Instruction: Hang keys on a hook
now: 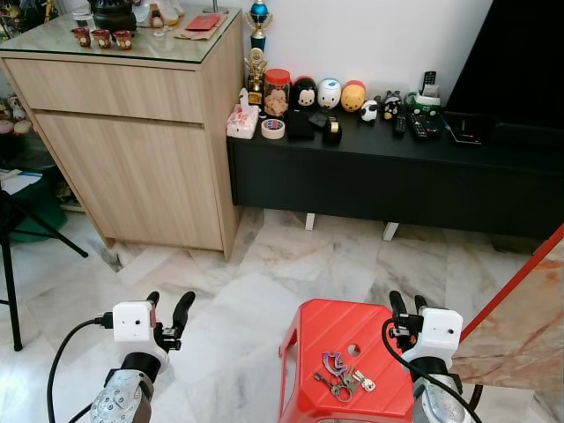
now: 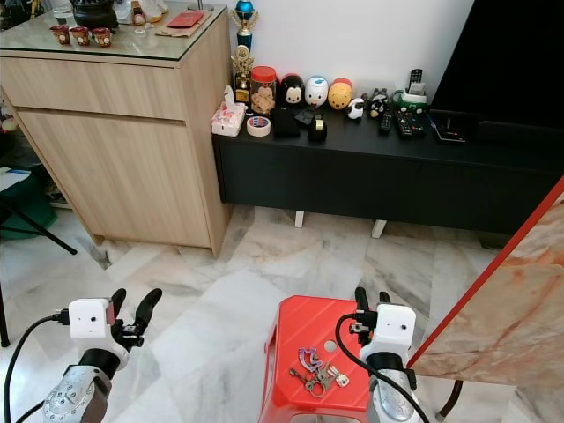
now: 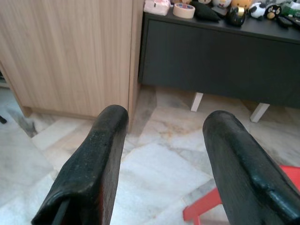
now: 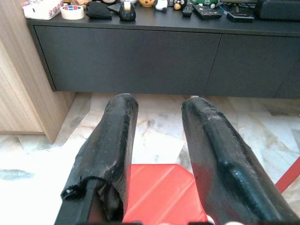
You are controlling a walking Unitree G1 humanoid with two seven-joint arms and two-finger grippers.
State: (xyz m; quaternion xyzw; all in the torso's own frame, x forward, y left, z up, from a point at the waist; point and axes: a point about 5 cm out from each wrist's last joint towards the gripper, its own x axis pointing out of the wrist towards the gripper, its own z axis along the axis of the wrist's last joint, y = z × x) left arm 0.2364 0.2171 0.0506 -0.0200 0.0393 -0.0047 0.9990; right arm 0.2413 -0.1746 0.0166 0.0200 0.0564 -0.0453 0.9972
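Note:
A bunch of keys (image 1: pixel 342 380) with a purple fob lies on top of a red plastic stool (image 1: pixel 322 328) low in the head views. My right gripper (image 1: pixel 407 301) hovers over the stool's right edge, just right of the keys, fingers open and holding nothing. The right wrist view looks past its fingers (image 4: pixel 117 136) at the red stool top (image 4: pixel 159 192). My left gripper (image 1: pixel 169 301) is raised over bare floor to the left of the stool, also open and holding nothing. A corner of the stool (image 3: pixel 206 211) appears between its fingers (image 3: pixel 101 154).
A light wooden cabinet (image 1: pixel 132 150) stands at the left. Beside it a low black console (image 1: pixel 379 176) carries figurines, a tape roll (image 1: pixel 273 129) and remotes. A red-edged marble slab (image 1: pixel 520 326) leans at the right. Black stand legs (image 1: pixel 11 264) are at far left.

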